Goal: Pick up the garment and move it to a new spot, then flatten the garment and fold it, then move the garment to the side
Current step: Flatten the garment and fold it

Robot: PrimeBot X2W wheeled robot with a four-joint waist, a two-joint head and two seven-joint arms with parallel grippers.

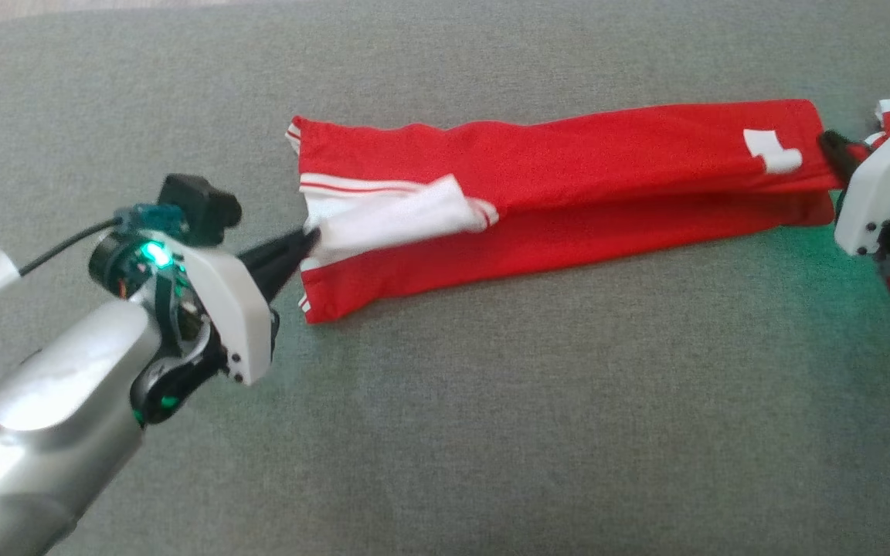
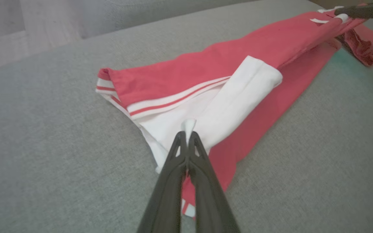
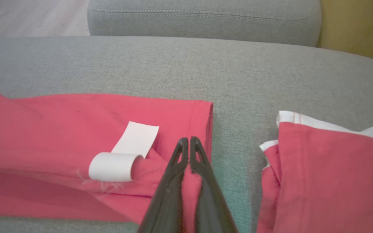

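Nearest us, our left gripper (image 1: 307, 238) is pinched tight on the white panel (image 2: 238, 97) of the garment (image 1: 568, 177), which lies stretched long across the grey cushion (image 1: 491, 425). Our right gripper (image 1: 831, 147) is clamped on its red end. The right wrist view adds a curled white label (image 3: 136, 139) and, just beside it, a red white-edged fold (image 3: 329, 174).

Shown: red cloth garment (image 1: 607, 162), matt and fine-woven, with smooth white trim; grey fabric cushion (image 1: 491, 432), coarse and matt; my left gripper (image 1: 308, 237), matt black plastic fingers (image 2: 167, 191); my silver forearm (image 1: 51, 401), glossy.
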